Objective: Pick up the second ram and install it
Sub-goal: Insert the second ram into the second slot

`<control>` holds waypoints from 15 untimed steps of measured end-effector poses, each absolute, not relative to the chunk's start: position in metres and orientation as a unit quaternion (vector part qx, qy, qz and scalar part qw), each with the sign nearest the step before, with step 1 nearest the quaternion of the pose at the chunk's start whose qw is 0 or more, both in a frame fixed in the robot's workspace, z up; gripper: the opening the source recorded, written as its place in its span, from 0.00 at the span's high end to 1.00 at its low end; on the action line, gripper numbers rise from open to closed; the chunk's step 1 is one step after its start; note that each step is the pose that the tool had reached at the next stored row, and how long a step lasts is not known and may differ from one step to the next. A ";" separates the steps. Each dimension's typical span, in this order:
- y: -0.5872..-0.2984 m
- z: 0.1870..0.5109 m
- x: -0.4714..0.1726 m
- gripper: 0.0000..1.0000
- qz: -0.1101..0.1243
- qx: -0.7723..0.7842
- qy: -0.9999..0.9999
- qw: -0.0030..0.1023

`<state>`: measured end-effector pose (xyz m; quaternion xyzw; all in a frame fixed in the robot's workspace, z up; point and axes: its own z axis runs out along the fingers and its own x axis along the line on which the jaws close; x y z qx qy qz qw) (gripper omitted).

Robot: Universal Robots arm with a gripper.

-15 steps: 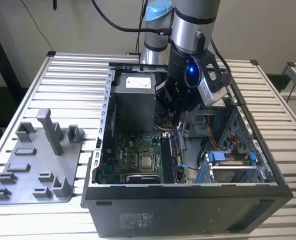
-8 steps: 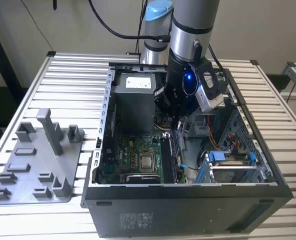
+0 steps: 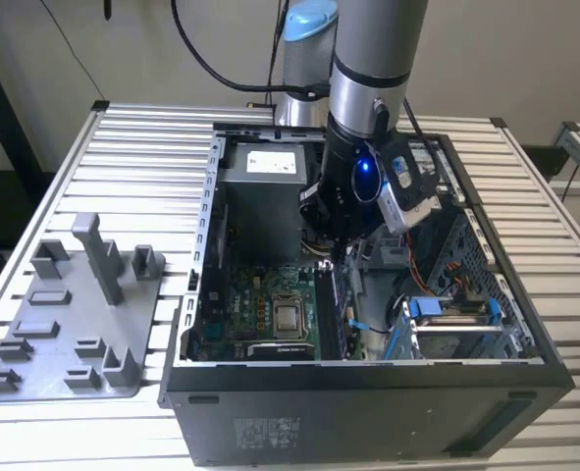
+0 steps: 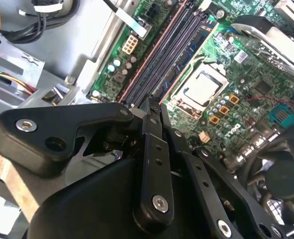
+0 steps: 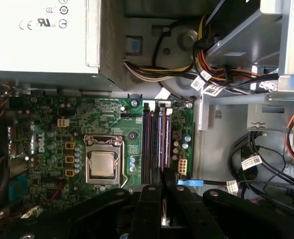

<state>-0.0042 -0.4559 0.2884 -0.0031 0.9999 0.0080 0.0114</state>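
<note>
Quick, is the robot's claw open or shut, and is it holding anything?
Gripper: shut, fingers pressed together over the RAM slots. Whether it holds the second ram cannot be told.

An open computer case (image 3: pixel 368 392) lies on a slatted metal table (image 3: pixel 142 147). Inside it, a green motherboard (image 5: pixel 52 129) carries a square silver processor (image 5: pixel 103 164). A grey power supply (image 3: pixel 260 186) sits behind the motherboard. A grey plastic fixture tray (image 3: pixel 64 324) lies beside the case, at the exterior view's left.
</note>
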 end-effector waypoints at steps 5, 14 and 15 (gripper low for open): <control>-0.457 0.279 -0.004 0.86 0.008 -0.003 1.000 0.011; -0.462 0.264 -0.006 0.86 0.010 -0.002 1.000 0.011; -0.463 0.262 -0.007 0.86 0.010 -0.002 1.000 0.012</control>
